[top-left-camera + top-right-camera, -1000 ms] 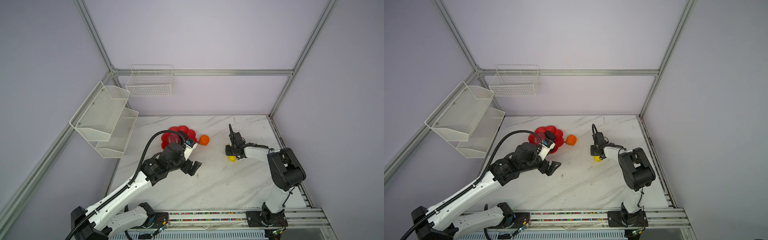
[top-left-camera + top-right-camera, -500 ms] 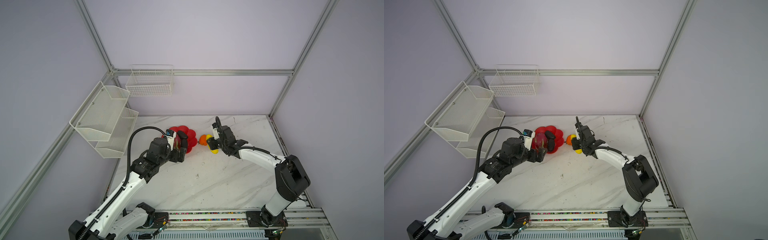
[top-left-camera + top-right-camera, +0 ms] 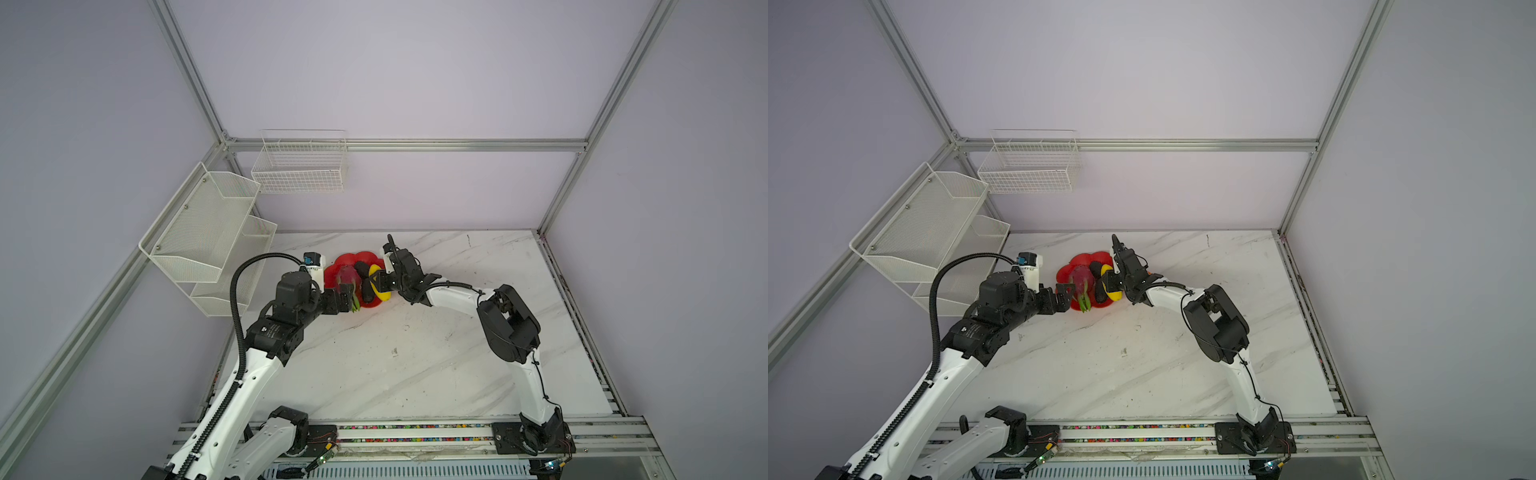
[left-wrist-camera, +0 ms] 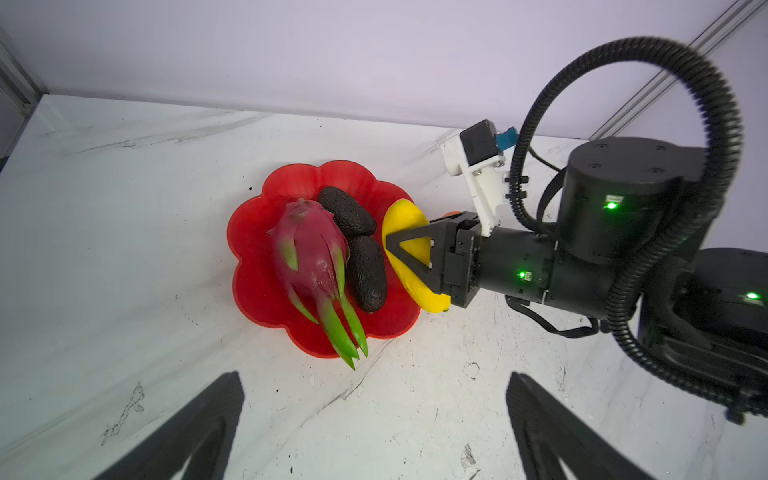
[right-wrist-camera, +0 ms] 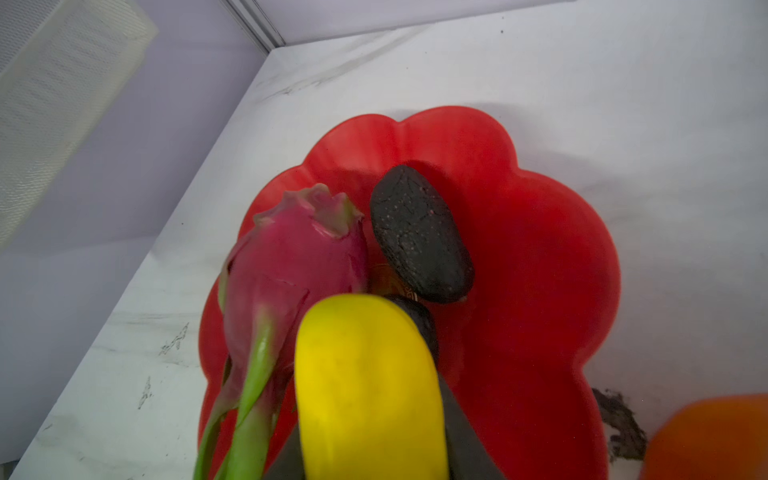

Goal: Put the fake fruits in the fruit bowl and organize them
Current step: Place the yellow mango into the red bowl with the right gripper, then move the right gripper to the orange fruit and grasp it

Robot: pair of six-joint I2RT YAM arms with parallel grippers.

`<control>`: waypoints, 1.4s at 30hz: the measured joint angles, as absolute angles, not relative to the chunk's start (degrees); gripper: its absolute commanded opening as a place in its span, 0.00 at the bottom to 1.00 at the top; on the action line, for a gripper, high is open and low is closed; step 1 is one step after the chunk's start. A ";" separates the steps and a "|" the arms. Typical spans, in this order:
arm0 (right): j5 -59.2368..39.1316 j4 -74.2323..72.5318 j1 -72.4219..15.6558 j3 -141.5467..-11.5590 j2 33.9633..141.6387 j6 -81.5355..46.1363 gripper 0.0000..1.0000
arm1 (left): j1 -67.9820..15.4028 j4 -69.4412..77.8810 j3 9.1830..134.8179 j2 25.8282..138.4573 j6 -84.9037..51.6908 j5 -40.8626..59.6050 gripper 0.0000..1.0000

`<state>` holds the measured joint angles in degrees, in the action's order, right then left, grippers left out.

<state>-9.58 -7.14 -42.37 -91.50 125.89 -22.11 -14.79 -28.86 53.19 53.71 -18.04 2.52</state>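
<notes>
Hovering at the fruit bowl's (image 4: 245, 249) right edge, the mango (image 4: 401, 218) is clamped by the right gripper (image 4: 395, 243); lowering and release inside seem needed next.

I can read no words or numbers anywhere; the small white label (image 3: 269, 328) on my left arm (image 3: 249, 374) is too tiny to make out.

Dragon fruit (image 4: 309, 249) in bowl (image 4: 249, 232)
</notes>
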 measured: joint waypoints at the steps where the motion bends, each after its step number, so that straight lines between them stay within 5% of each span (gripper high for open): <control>1: -9.39 -7.18 -42.26 -92.07 126.50 -22.44 0.21 | -14.57 -28.69 52.97 53.71 -18.11 2.90 1.00; 14: -7.60 -9.39 -41.54 -98.15 130.91 -24.82 0.26 | -13.52 -27.83 51.83 53.43 -18.50 4.75 1.00; 26: -3.70 -8.03 -40.16 -102.15 133.08 -23.68 0.65 | -13.50 -27.81 51.83 53.39 -18.50 5.78 1.00; 42: 11.16 -1.41 -38.33 -92.01 119.50 -16.75 0.79 | -13.45 -26.04 51.64 56.90 -18.48 15.57 1.00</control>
